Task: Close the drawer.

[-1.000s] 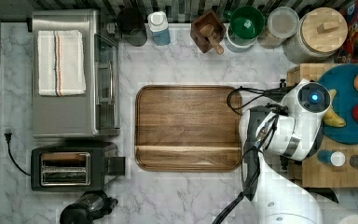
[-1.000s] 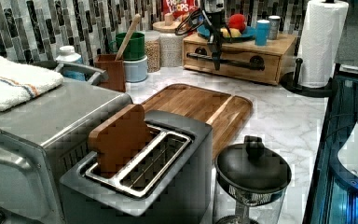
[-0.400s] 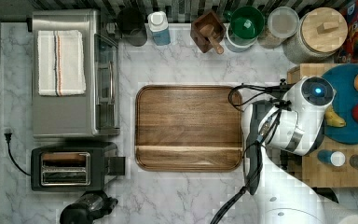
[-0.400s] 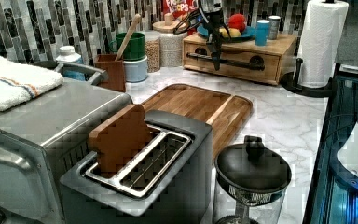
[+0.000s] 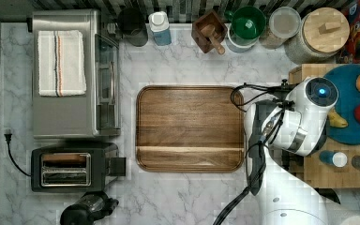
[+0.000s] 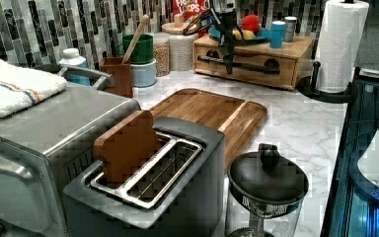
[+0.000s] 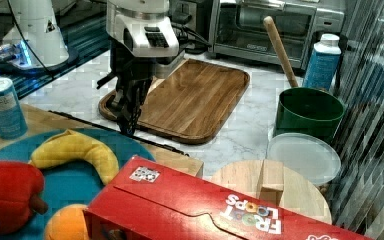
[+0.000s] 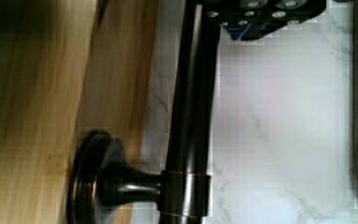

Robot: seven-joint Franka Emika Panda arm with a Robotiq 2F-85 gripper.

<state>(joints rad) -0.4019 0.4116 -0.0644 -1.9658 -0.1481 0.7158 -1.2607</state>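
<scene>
The drawer (image 6: pixel 256 75) is the light wood front of the box at the back of the counter in the left view, lying about flush with the box. Its long black bar handle (image 6: pixel 254 66) runs across the front. My gripper (image 6: pixel 228 61) points down directly in front of the handle's left part. In the wrist view the handle (image 8: pixel 191 116) stands off the drawer front (image 8: pixel 114 93) on a round post, and my gripper (image 8: pixel 265 18) is shut, lying against the bar's outer side. In the right view the gripper (image 7: pixel 129 125) hangs at the handle (image 7: pixel 165 146).
A dark brown board (image 5: pixel 190 127) lies on the marble just beyond the arm. On the box top sit a blue plate (image 5: pixel 351 124) with fruit and small jars. A paper towel roll (image 6: pixel 343 44) stands beside the box. Toaster (image 5: pixel 72 168), toaster oven (image 5: pixel 72 72) and canisters line the counter's edges.
The gripper has stayed against the handle. The drawer front sits as close in to the box as a second ago.
</scene>
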